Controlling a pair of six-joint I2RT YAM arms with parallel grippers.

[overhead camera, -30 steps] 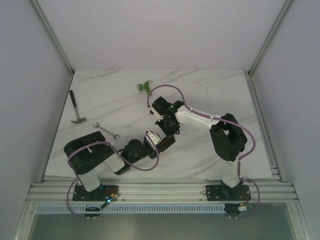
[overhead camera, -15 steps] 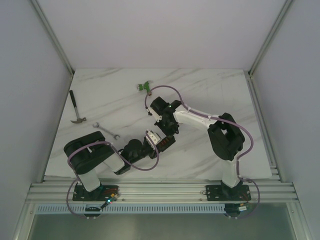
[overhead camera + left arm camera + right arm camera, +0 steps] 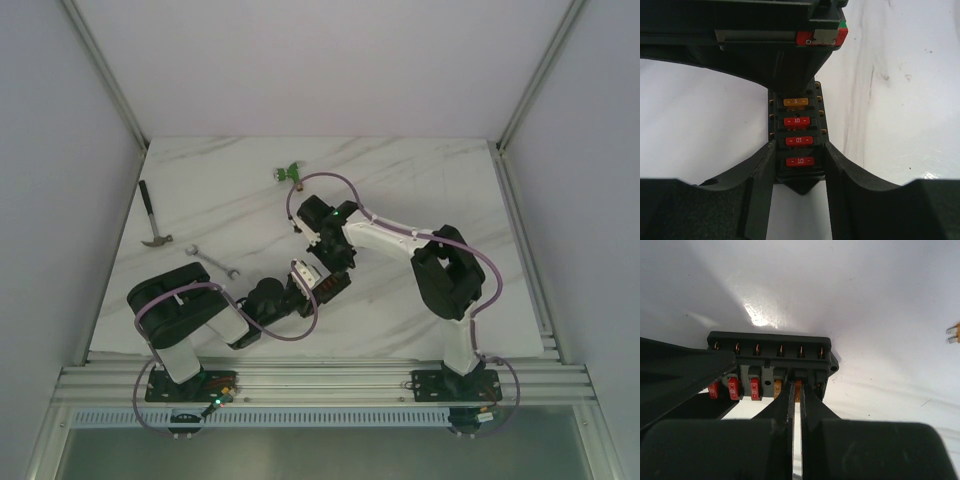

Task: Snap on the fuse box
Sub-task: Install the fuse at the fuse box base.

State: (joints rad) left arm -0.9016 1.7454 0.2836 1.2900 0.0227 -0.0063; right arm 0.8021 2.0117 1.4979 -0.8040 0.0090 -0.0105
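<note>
While white walls point(image 3: 330, 60) and aluminium posts point(image 3: 105, 80) box in the marble-veined table point(image 3: 450, 180), the fuse box point(image 3: 799, 131) is held near its front middle. The fuse face is up and the long axis runs straight out from the left hand point(image 3: 800, 152), which is clamped on its sides. The right hand point(image 3: 799, 390), fingers pressed together, tips onto the far-end fuse row.

The right gripper point(image 3: 796, 386), fingers together, touches the fuse box point(image 3: 769, 353).
</note>
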